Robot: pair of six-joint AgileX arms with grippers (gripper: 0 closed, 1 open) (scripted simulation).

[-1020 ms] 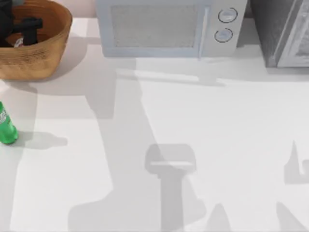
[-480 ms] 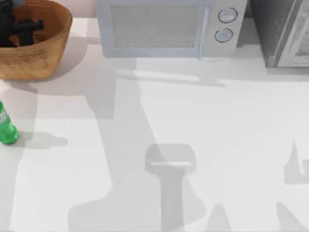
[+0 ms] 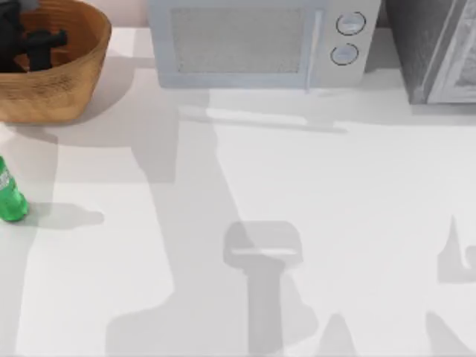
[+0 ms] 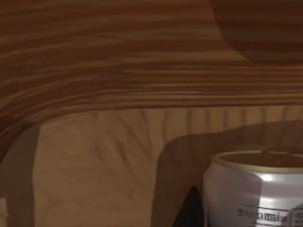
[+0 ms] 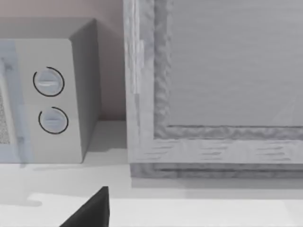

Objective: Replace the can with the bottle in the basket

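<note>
**Left gripper inside the basket, closing in on the can**

Over the last second our left gripper [image 3: 33, 41] has shifted slightly within the wicker basket [image 3: 71, 82] at the table's far left corner; the white patch of can seen beneath it a second ago is now covered by the dark gripper body. We judge this as the final approach to lifting the can out, the first half of the swap. In the left wrist view the can [image 4: 255, 189] stands upright on the basket floor, gold rim up, very close to the camera; whether our fingers are spread or closed on it we cannot tell. The green bottle [image 3: 10, 195] waits upright at the table's left edge, outside the basket and unmoved. Our right arm is parked facing the grey cabinet. The can carries small dark print, too fine to read; the bottle's label band is likewise illegible.
</note>
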